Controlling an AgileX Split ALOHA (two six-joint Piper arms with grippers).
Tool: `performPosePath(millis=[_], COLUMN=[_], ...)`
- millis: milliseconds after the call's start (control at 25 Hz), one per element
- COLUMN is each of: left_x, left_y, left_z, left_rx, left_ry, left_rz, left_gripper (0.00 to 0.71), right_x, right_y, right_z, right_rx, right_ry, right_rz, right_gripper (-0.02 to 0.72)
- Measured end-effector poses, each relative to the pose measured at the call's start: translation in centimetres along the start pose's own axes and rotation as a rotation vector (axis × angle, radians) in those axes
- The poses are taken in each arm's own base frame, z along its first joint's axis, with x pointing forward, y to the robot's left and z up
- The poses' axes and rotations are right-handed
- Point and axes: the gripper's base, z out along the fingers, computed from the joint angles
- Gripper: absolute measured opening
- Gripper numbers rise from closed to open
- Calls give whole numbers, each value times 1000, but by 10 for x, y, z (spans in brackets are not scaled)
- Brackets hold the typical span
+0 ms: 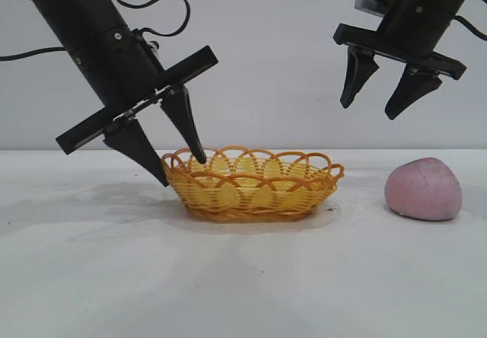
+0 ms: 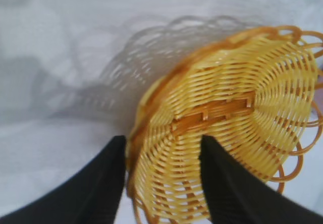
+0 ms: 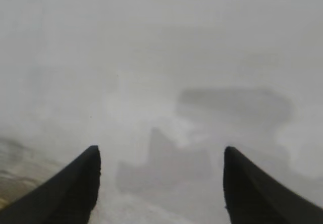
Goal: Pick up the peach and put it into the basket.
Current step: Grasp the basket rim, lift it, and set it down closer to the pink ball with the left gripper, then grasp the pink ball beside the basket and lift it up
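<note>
On the white table (image 1: 91,277) the basket (image 1: 255,189) sits with the left gripper (image 1: 183,169) spread astride its rim; well to its right lies the peach (image 1: 423,189); above, the right gripper (image 1: 377,100) hangs spread, empty.

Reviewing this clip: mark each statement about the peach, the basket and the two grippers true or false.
1. The peach lies in the basket. False: it sits on the table, apart from the basket, on the right arm's side.
2. The left gripper straddles the basket's rim, one finger inside, one outside. True.
3. The right gripper holds the peach. False: it hangs open above the table, empty.
4. The basket is empty. True.
</note>
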Motion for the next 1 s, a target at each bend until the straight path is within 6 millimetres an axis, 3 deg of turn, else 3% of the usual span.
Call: performPosePath(millis=[240, 360, 400, 440, 680, 1000], left_x=[4, 2, 1, -1, -20, -36], left_y=[1, -1, -2, -4, -17, -2], left_z=[-1, -6, -9, -12, -41, -73], left_rx=[-12, -54, -65, -78, -217, -568], left_ry=[47, 86, 100, 112, 154, 182], left_rz=[36, 121, 148, 179, 345, 480], left_gripper=[559, 545, 587, 571, 571, 571], right_x=[0, 0, 0, 1, 1, 1], right_y=[0, 0, 0, 0, 0, 0], right_z=[0, 0, 0, 0, 0, 0], right_rx=[0, -1, -1, -2, -4, -5], right_ry=[0, 2, 4, 6, 11, 13], right_rz=[0, 0, 0, 0, 0, 0], right_gripper=[447, 447, 447, 447, 447, 447])
